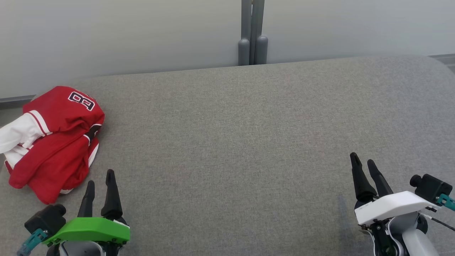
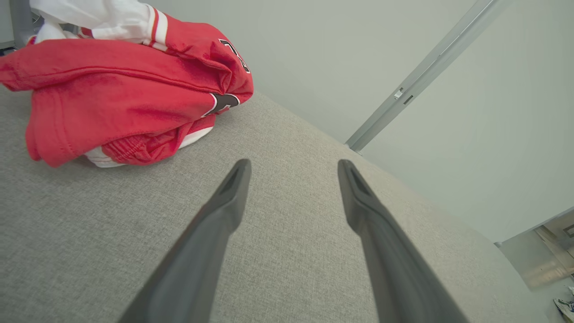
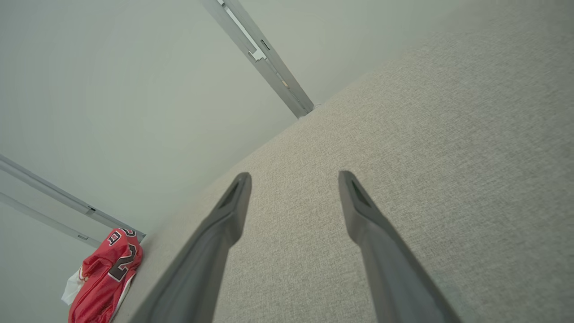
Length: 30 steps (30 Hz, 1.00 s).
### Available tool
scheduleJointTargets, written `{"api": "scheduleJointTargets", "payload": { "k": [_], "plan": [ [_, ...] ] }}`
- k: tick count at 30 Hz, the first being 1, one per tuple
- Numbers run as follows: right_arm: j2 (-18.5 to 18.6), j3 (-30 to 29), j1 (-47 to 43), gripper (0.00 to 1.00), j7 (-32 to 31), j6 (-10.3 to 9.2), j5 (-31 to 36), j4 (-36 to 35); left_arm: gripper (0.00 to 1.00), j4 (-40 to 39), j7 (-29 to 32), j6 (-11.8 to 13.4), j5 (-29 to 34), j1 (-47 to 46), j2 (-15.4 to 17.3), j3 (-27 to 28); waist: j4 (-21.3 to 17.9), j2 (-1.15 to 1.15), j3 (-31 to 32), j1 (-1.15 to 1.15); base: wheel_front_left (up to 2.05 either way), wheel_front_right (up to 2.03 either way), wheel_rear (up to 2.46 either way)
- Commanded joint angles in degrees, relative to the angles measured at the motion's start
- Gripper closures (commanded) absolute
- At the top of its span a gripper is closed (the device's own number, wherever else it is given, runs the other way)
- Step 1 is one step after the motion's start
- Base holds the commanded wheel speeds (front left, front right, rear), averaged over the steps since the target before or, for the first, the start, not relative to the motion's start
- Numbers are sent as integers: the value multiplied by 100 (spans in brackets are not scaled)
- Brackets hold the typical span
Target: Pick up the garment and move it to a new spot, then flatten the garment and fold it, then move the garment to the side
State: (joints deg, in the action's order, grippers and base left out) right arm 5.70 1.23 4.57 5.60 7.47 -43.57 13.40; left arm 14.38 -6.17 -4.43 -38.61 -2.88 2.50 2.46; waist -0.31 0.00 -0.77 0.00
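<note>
Your garment [image 1: 53, 142] lies crumpled at the left edge of the frame, on the grey worktop [image 1: 241, 149]. The left gripper [image 1: 100, 177], jaws wide, sits just below it (best placed to pick). The right gripper [image 1: 362, 158], jaws equally wide and empty, rests lower right.

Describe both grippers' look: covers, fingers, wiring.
Left gripper: two long, dark, tapered fingers under a bright green cover. Right gripper: same fingers, white cover, pale grey forearm, thin black cable. Left camera module and right camera module are black, each with a teal connector.
</note>
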Motion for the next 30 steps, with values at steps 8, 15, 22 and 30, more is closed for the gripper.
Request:
{"api": "scheduleJointTargets", "payload": {
  "k": [8,15,22,30],
  "plan": [
    [73,85,-27,0,184,2,675,-108,0,-132,-174,43,628,79,61,9,-19,0,-8,0,0,0,0],
    [112,174,-48,0,296,2,1120,-123,0,-121,-278,90,1074,113,63,-25,-23,0,-16,0,0,0,0],
    [129,208,-66,0,402,3,1521,-132,0,-97,-374,117,1511,151,66,-57,-18,0,-5,0,0,0,0],
    [128,207,-96,0,514,3,2027,-84,0,-108,-480,160,1975,197,76,-85,-16,0,18,0,0,0,0]
  ]
}}
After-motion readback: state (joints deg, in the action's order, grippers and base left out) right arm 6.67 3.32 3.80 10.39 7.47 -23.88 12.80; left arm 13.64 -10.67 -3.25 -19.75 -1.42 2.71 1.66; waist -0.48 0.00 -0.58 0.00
